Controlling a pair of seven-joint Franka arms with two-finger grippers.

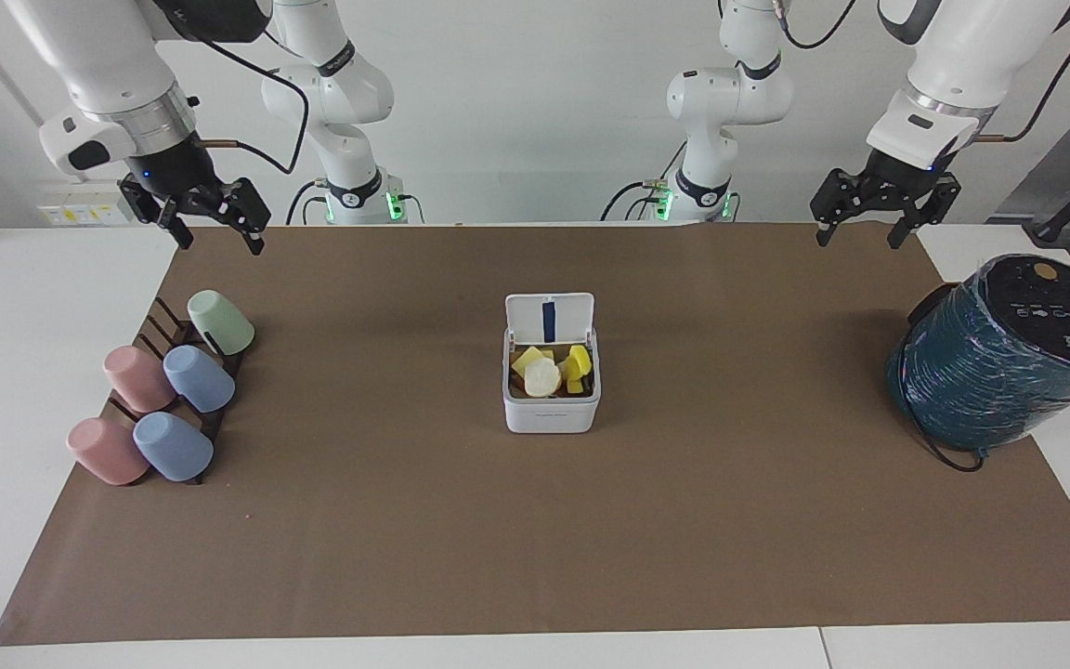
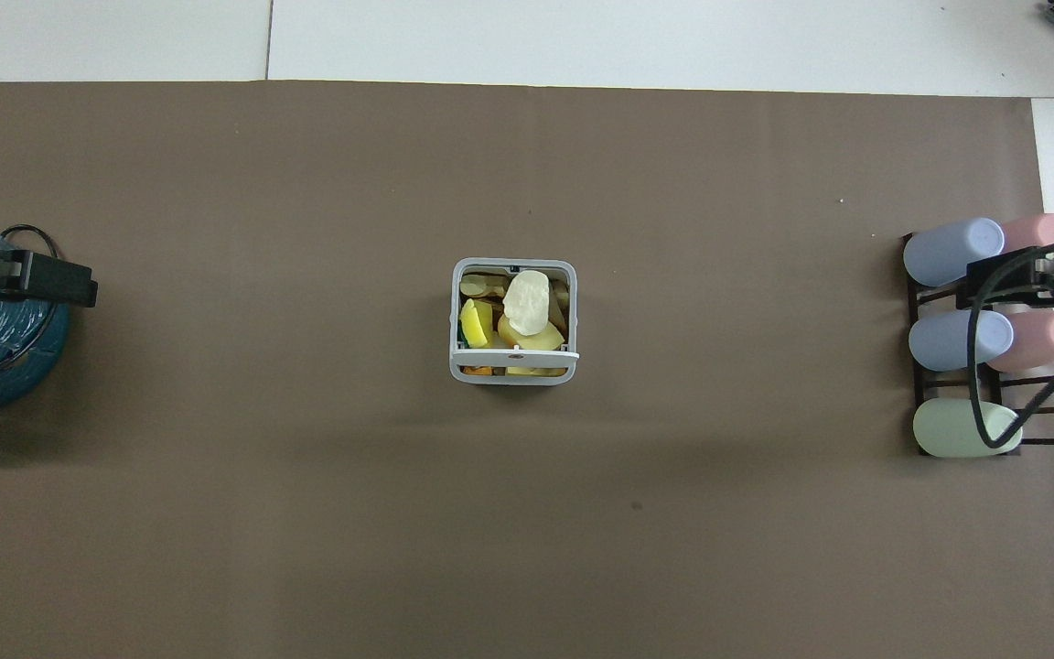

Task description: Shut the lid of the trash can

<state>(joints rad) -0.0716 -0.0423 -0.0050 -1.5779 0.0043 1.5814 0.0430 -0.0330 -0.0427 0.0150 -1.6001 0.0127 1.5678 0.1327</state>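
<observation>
The trash can (image 1: 552, 413) is a small white cube in the middle of the brown mat, filled with yellow and cream scraps. Its lid (image 1: 550, 319) stands upright and open on the side nearer the robots, with the dark blue strip showing. In the overhead view the trash can (image 2: 512, 376) shows its open top and the lid (image 2: 516, 352) is seen edge-on. My left gripper (image 1: 857, 238) hangs open and empty in the air toward the left arm's end, well apart from the can. My right gripper (image 1: 219, 243) hangs open and empty toward the right arm's end. Both arms wait.
A large teal wrapped cylinder (image 1: 999, 372) lies at the left arm's end, under the left gripper (image 2: 68, 282) in the overhead view. A dark rack with several pink, blue and green cups (image 1: 163, 390) stands at the right arm's end, under the right gripper (image 2: 994, 279).
</observation>
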